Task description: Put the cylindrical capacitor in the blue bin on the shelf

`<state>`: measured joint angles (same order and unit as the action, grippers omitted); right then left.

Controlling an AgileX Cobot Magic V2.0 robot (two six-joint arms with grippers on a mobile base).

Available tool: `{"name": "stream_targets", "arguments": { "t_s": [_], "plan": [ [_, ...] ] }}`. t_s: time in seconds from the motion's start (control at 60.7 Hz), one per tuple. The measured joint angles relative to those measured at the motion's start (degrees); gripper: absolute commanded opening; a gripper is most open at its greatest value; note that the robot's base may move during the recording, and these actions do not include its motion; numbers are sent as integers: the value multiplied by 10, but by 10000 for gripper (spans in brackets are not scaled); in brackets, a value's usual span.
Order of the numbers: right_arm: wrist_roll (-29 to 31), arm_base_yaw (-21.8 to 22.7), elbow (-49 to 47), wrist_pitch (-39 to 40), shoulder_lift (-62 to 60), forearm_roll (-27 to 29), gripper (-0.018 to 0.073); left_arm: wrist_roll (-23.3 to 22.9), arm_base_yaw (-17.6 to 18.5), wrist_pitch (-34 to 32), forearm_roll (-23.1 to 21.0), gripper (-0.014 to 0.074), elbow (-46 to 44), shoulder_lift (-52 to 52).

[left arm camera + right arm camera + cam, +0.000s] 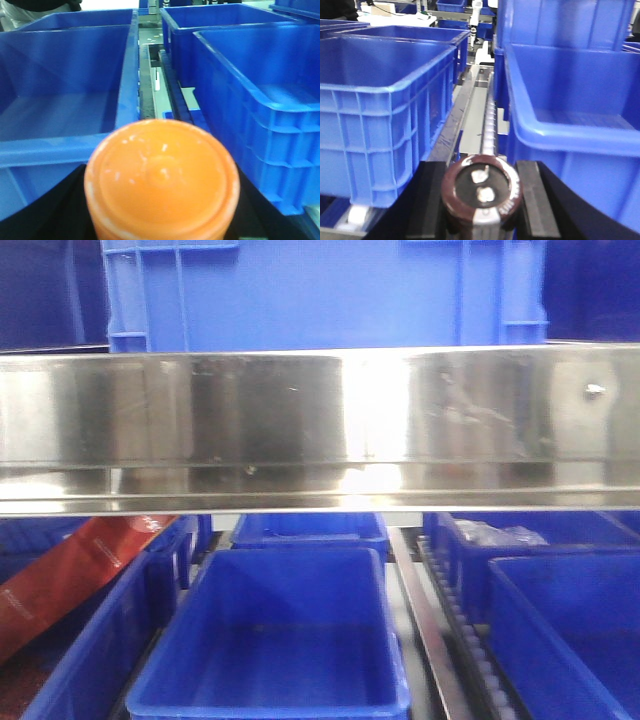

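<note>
A brown cylindrical capacitor (481, 192) with two metal terminals on its end sits between the black pads (432, 195) of my right gripper (481, 202), which is shut on it. It is low between two blue bins, one on the left (385, 100) and one on the right (570, 125). My left gripper (161, 205) is shut on an orange cylinder (161, 172), whose round end fills the lower part of the view, and dark fingers (50, 215) show at its sides. The shelf's shiny steel rail (300, 410) crosses the front view, and an empty blue bin (275, 640) stands below it. Neither gripper shows in the front view.
A large blue crate (320, 290) stands on the tier above. More blue bins flank the centre one; one holds a red package (70, 580), another a clear bag (500, 533). A roller track (487, 125) runs between bins. Blue bins (65, 100) (260, 100) lie ahead of the left gripper.
</note>
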<state>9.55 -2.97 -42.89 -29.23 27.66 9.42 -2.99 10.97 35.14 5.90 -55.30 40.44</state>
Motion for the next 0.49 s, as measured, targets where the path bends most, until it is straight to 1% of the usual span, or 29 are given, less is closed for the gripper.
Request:
{"name": "stream_targets", "arguments": {
  "t_s": [0.494],
  "plan": [
    [0, 0, 0, 0, 0, 0, -162, 0, 0, 0, 0, -111, 0, 0]
  ]
}}
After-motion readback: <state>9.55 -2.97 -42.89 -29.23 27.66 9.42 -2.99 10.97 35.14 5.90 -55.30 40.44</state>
